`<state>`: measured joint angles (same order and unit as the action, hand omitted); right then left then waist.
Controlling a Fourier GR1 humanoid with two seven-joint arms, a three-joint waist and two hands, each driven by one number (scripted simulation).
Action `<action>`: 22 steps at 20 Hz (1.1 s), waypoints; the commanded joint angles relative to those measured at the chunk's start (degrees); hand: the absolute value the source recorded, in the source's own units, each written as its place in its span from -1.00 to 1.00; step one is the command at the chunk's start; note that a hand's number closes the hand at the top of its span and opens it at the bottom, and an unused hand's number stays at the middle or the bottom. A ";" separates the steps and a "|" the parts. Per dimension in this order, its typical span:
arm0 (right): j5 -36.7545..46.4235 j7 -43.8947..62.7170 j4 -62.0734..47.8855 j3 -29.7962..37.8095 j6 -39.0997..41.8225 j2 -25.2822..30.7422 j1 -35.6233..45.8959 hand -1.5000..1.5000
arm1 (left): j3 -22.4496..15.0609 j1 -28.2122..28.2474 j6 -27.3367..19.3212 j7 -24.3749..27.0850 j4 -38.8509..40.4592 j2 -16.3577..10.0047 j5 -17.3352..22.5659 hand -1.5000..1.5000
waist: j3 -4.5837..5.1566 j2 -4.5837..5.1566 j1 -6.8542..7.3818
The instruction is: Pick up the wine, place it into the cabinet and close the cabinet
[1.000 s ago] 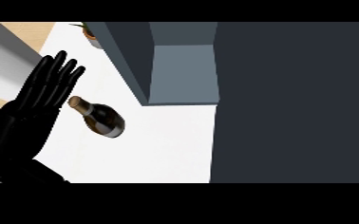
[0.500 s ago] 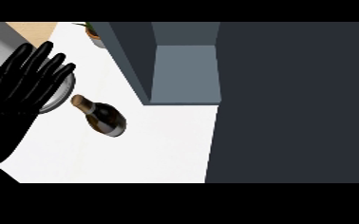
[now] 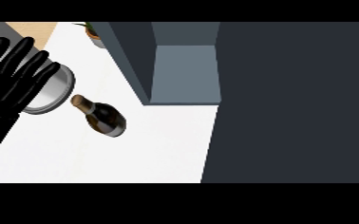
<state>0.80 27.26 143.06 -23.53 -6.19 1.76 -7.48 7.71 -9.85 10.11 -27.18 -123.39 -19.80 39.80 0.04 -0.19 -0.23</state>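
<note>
A dark wine bottle (image 3: 104, 117) with a brown neck stands on the white counter (image 3: 105, 156), and nothing touches it. My left hand (image 3: 21, 80) shows at the left edge, open with straight fingers spread, left of the bottle and apart from it. The cabinet (image 3: 184, 73) stands open to the right of the bottle, its grey-blue inside visible and holding nothing. A large dark panel (image 3: 284, 99) fills the right side of the view. My right hand does not show.
A round metal pot (image 3: 57, 91) sits on the counter partly behind my left hand, close to the bottle's neck. A small potted plant (image 3: 93, 31) stands at the back beside the cabinet's wall. A strip of wooden surface (image 3: 32, 31) shows at top left.
My left hand has moved left and away from the bottle, uncovering the metal pot. The bottle stays where it was.
</note>
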 commanded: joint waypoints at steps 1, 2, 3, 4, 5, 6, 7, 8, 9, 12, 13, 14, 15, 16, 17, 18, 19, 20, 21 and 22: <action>7.82 4.92 8.67 -2.61 -2.55 0.69 0.32 -1.00 | 2.36 0.81 -0.46 -3.65 -3.05 -2.16 2.54 -1.00 | 0.02 -0.10 0.09; 6.36 5.18 7.79 -1.87 -2.16 1.33 1.09 -1.00 | 3.05 -3.57 0.30 -1.96 3.28 -2.32 1.61 -1.00 | 0.00 0.08 -0.30; 7.66 9.09 10.03 -2.86 -3.75 1.10 3.22 -1.00 | 2.68 -2.85 -0.11 -2.68 2.91 -2.15 1.88 -1.00 | 0.04 0.01 -0.28; 7.78 3.92 6.09 -3.79 -2.94 1.25 1.51 -1.00 | 0.10 -3.32 -0.99 -1.67 3.78 -0.24 -1.39 -1.00 | -0.01 0.07 -0.36; 10.80 7.86 7.27 -5.01 -5.84 0.07 4.34 -1.00 | 0.43 -3.50 -3.75 -4.04 0.44 -0.69 -0.83 -1.00 | 0.03 -0.06 -0.23; 9.92 8.91 8.24 -4.10 -5.55 1.34 4.46 -1.00 | 2.31 -4.02 -1.27 -3.47 2.60 -2.32 0.12 -1.00 | 0.04 -0.03 -0.32; 7.93 8.58 7.53 -3.34 -5.35 1.32 5.55 -1.00 | 1.59 -1.46 -1.03 -3.00 1.21 -1.30 -1.26 -1.00 | 0.01 0.02 -0.02; 8.95 8.58 9.74 -4.55 -5.90 2.48 2.03 -1.00 | 2.07 -1.73 -1.69 -3.96 1.29 -1.60 -0.43 -1.00 | 0.01 -0.09 -0.35; 8.77 9.65 8.69 -3.70 -5.57 3.16 4.82 -1.00 | 4.10 -4.43 -1.20 -4.74 4.74 -3.52 0.86 -1.00 | 0.03 -0.01 -0.43; 12.40 10.01 8.01 -8.30 -8.19 2.49 5.74 -1.00 | 0.90 -2.72 -0.05 -2.35 4.92 -0.73 -2.14 -1.00 | 0.05 -0.07 -0.58; 10.31 10.73 8.29 -4.85 -8.34 3.12 7.28 -1.00 | 0.42 -1.03 1.13 0.09 6.30 0.60 -3.98 -1.00 | 0.06 0.01 -0.56; 12.18 11.06 6.57 -6.14 -9.74 2.10 9.24 -1.00 | 1.52 0.49 3.18 1.26 6.90 0.59 -2.70 -1.00 | 0.09 -0.01 -0.30; 9.72 14.31 11.69 -4.79 -9.51 4.05 7.48 -1.00 | 1.46 -1.34 1.82 0.72 6.93 0.28 -3.73 -1.00 | 0.06 -0.07 -0.70; 10.54 13.72 10.87 -5.36 -9.52 4.44 8.36 -1.00 | 2.64 -2.85 1.78 -0.26 8.44 -0.98 -2.90 -1.00 | 0.06 -0.07 -0.74; 8.56 12.12 11.33 -3.50 -8.42 6.57 5.52 -1.00 | 1.62 -0.26 2.19 1.21 6.98 0.60 -4.24 -1.00 | 0.01 -0.08 -0.66; 11.03 14.09 10.63 -6.26 -9.96 5.06 9.09 -1.00 | 2.11 -0.35 4.93 4.04 11.04 0.34 -5.80 -1.00 | 0.09 -0.03 -0.76; 9.50 10.81 9.67 -5.15 -9.61 5.63 7.38 -1.00 | 0.96 -0.57 5.44 4.79 12.21 0.90 -7.10 -1.00 | 0.03 0.03 -0.81; 10.98 11.77 11.82 -7.64 -10.53 6.01 5.52 -1.00 | -0.59 -1.05 3.39 4.19 11.40 2.08 -8.65 -1.00 | 0.03 -0.10 -1.10; 10.49 12.43 13.12 -7.05 -10.91 6.77 5.07 -1.00 | 1.54 0.71 5.64 5.19 13.01 1.12 -7.01 -1.00 | 0.05 -0.14 -1.06; 11.16 11.59 8.40 -7.63 -11.89 5.14 7.80 -1.00 | -0.65 -0.37 7.86 7.96 16.39 2.46 -9.02 -1.00 | 0.05 0.07 -0.75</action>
<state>4.11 35.28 143.60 -29.07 -16.84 6.19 1.21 8.55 -10.47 14.59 -23.28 -112.09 -18.76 33.46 0.08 -0.23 -1.03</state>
